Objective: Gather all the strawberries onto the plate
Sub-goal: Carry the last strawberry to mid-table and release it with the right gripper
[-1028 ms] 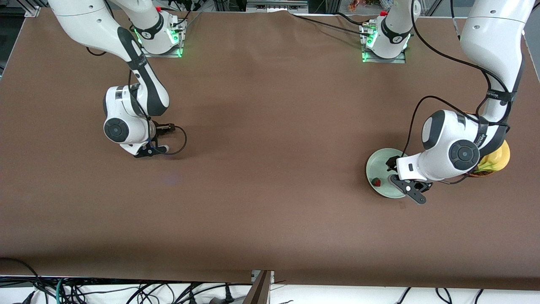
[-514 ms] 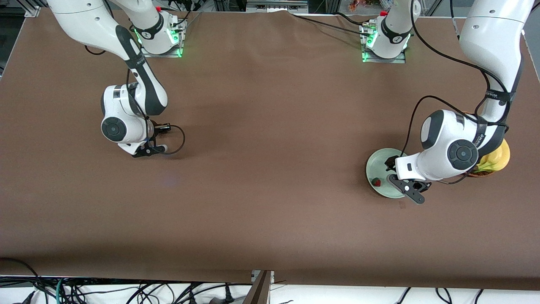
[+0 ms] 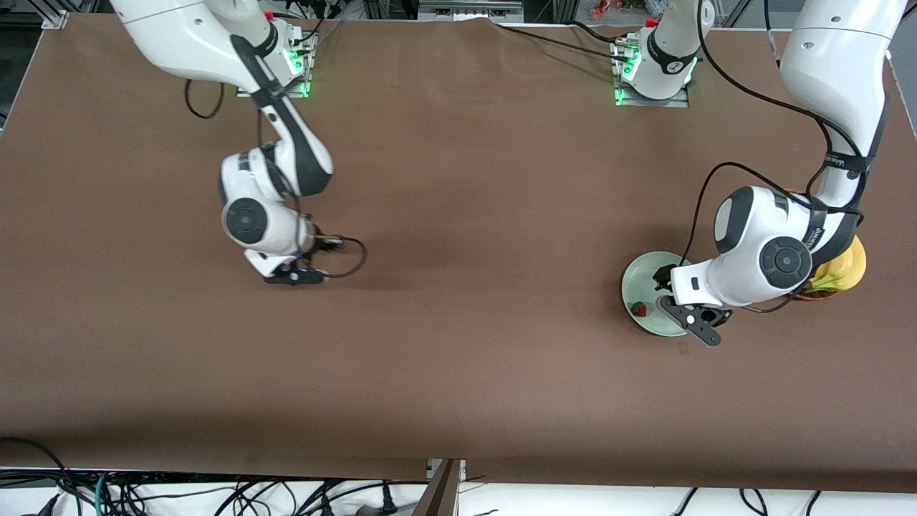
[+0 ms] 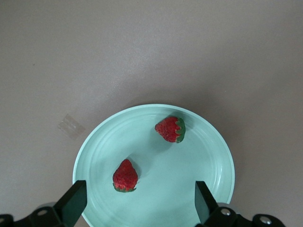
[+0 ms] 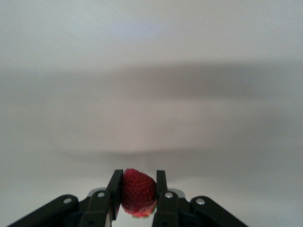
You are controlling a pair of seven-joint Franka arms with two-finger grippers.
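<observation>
Clamped between my right gripper's two black fingers is a small red strawberry, carried in the air over the bare brown cloth-covered table toward the left arm's end. My left gripper hangs with its fingers spread wide and holding nothing, waiting over the round pale mint-green plate with the raised rim at the left arm's end. Two more little red strawberries with dark green caps lie in that plate: from the left wrist camera one sits at about twelve o'clock of the plate's middle and the other at about eight o'clock, apart from each other. At about three o'clock of the plate on the table I see something yellow, mostly hidden by the left arm.
</observation>
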